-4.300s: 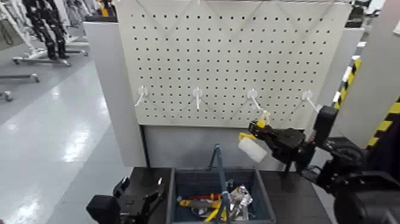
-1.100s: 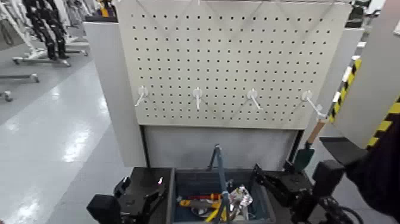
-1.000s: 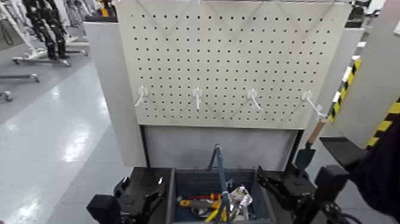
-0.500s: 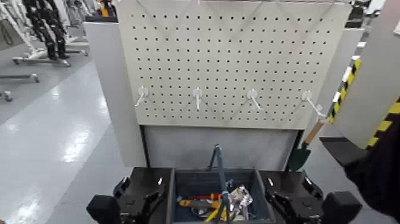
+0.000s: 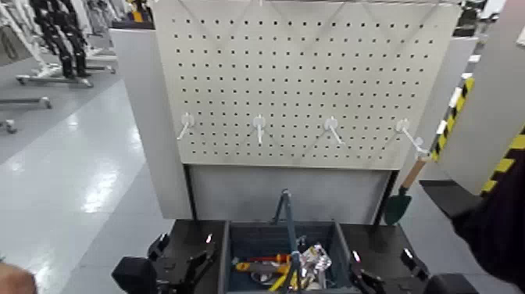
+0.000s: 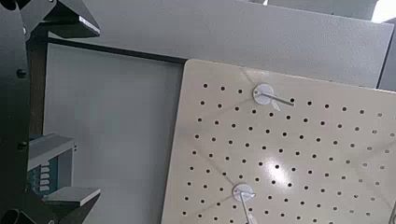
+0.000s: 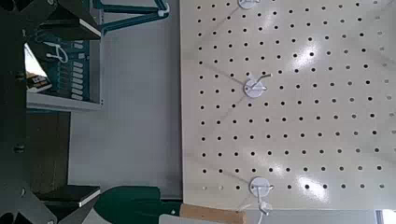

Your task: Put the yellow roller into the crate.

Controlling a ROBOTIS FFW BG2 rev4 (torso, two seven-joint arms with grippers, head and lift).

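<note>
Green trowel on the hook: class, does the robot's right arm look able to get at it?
Probably yes: the trowel hangs on the right arm's own side, and nothing visible separates it from the open right end effector.

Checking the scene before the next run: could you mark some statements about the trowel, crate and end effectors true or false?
The trowel hangs from the pegboard's rightmost lower hook. True.

The right end effector grips the trowel. False: it is open and empty.

The crate is empty. False: tools lie inside.

The crate's handle stands upright. True.

The left end effector is closed. False: it is open, left of the crate.
</note>
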